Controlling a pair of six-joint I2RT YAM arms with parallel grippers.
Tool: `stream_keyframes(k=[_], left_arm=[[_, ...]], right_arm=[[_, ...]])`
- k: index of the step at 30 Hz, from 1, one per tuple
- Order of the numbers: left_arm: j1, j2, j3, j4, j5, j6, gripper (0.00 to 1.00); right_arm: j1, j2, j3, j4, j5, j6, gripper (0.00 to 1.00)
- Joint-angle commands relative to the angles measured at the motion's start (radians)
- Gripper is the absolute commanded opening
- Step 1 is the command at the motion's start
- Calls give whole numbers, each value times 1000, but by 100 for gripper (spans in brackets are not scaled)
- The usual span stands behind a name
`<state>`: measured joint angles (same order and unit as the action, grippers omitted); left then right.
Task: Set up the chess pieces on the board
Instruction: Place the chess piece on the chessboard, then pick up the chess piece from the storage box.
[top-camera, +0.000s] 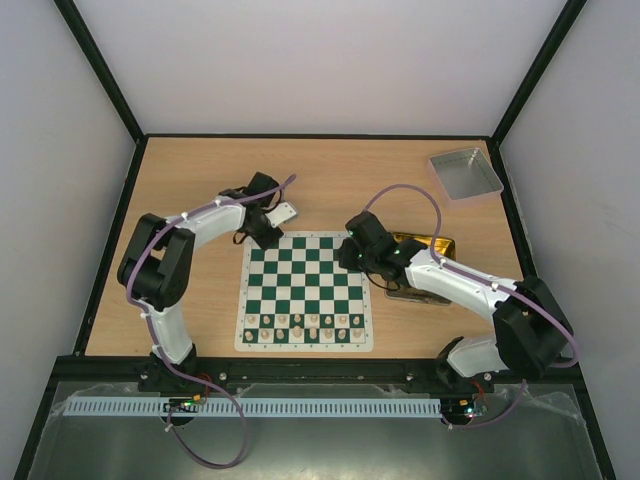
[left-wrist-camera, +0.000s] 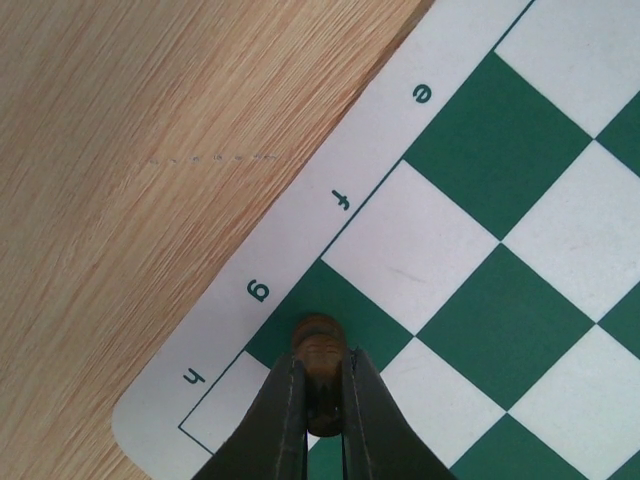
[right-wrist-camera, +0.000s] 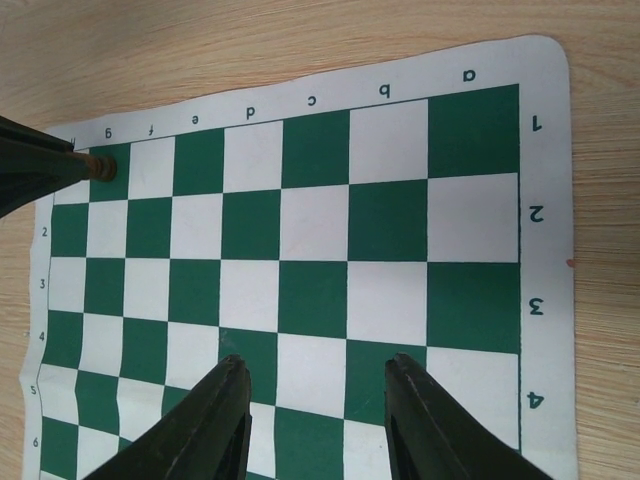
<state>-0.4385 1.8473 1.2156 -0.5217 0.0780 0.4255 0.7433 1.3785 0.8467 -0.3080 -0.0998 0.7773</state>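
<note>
My left gripper (left-wrist-camera: 321, 361) is shut on a dark brown chess piece (left-wrist-camera: 318, 335). It holds the piece upright over the green square by the letter g, one square from the corner of the board (left-wrist-camera: 500, 150). I cannot tell whether the piece touches the mat. From the right wrist, the same piece (right-wrist-camera: 97, 166) shows at the board's (right-wrist-camera: 315, 230) far left corner. My right gripper (right-wrist-camera: 315, 365) hangs open over the board's far right corner with nothing between its fingers. In the top view, the left gripper (top-camera: 262, 236) is at the board's (top-camera: 310, 280) far left corner and the right gripper (top-camera: 352, 252) at its far right side.
Pale cream pieces (top-camera: 305, 325) fill the two near rows of the board. A gold tin (top-camera: 425, 243) lies just right of the board, partly under my right arm. A grey tray (top-camera: 465, 173) sits at the far right of the wooden table (top-camera: 200, 180).
</note>
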Motion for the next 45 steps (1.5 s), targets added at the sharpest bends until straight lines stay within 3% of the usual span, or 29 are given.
stream_keyframes(k=[1,6,12,19,29,35,39,45], left_arm=[[-2,1,-29,6,-6,-1,2],[-3,1,-29,8,-3,-7,4],[-2,-9,-43,22,-20,-13,37],[-2,-28,-41,19,-27,-14,48],[2,-104,9,-28,-33,-8,52],[37,-206,56,-80,-14,-15,53],[83,-301,58,-107,42,-16,62],[145,-408,28,-149,136,-13,70]], right_arm=[[-4,12,-19,13,5,0,37],[-4,14,-19,15,1,0,37],[-4,13,-23,17,2,4,37],[-4,14,-34,25,-1,10,37],[-10,-11,12,-37,51,-4,37],[-152,-64,62,-124,61,-32,37],[-254,-58,101,-217,113,-59,39],[-313,-11,125,-335,205,-75,42]])
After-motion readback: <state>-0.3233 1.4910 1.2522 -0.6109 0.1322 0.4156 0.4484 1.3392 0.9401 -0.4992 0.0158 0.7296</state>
